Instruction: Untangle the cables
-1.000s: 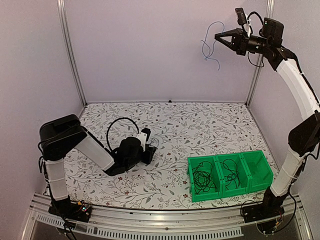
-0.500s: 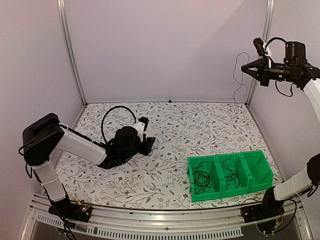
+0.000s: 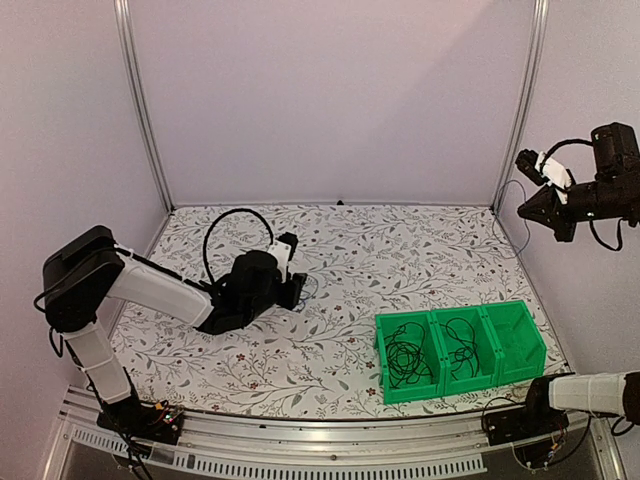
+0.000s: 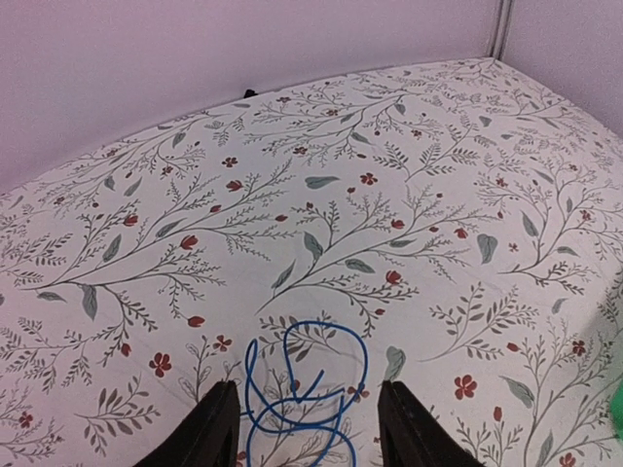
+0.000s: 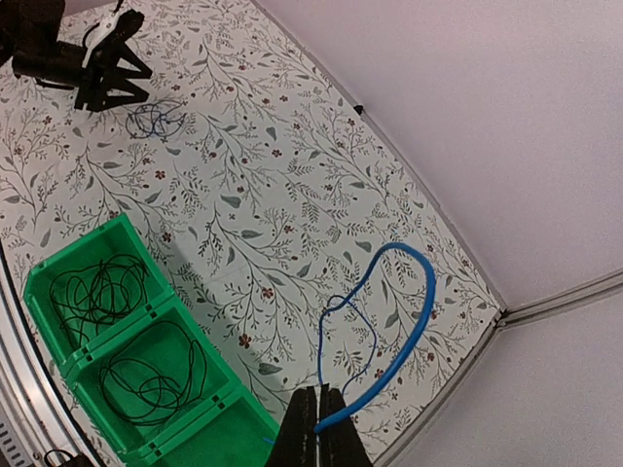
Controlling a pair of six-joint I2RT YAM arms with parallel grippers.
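A bright blue cable (image 4: 304, 389) lies coiled on the flowered table between the fingers of my left gripper (image 4: 306, 428), which is open and low over it. In the top view that left gripper (image 3: 297, 287) is left of centre. My right gripper (image 5: 318, 420) is shut on a second blue cable (image 5: 414, 316), which loops out and hangs from the tips. In the top view the right gripper (image 3: 528, 209) is high at the right wall, with the thin cable (image 3: 500, 215) dangling below it. Black cables (image 3: 405, 360) lie in two compartments of a green bin.
The green three-part bin (image 3: 455, 383) stands at the front right, its rim (image 5: 78, 246) below my right wrist; the rightmost compartment (image 3: 515, 335) holds no cable. Metal frame posts (image 3: 518, 110) stand in the back corners. A thick black hose (image 3: 225, 225) arcs over my left wrist.
My right arm has swung right and down, carrying the blue cable from high at the back wall to beside the right post. The left jaws opened wider over the coiled cable.
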